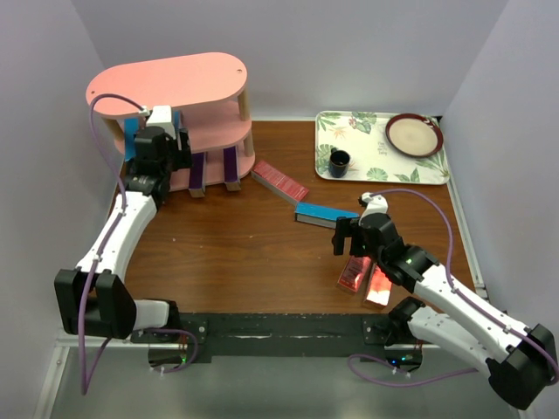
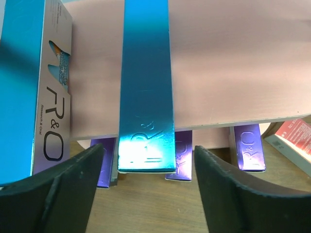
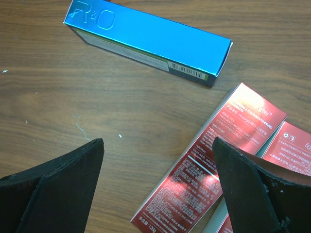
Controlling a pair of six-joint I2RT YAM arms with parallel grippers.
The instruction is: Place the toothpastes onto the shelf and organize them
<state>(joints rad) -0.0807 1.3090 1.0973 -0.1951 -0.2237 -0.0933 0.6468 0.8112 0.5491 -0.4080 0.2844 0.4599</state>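
Hovering at the shelf [image 1: 175, 78], the left gripper [image 2: 148, 160] has its fingers parted, with a clear gap on each side of the blue carton [image 2: 146, 97] lying flat on the pink board between them. Not gripping it. Second blue carton [image 2: 24, 87] lies just outside the left finger on the same board, silvery printed face showing. Three purple cartons [image 2: 249, 148] sit on a lower level, ends poking out past the board edge beyond the fingertips. Lone red carton [image 2: 294, 141] lies on the table, off past the right finger.

Right gripper [image 3: 158, 145] is spread wide above the table [image 3: 73, 97], holding nothing. Loose blue carton [image 3: 146, 41] lies slanted ahead of the fingertips. Two red cartons [image 3: 214, 165] lie side by side below the right finger, one reaching partly under the gap.
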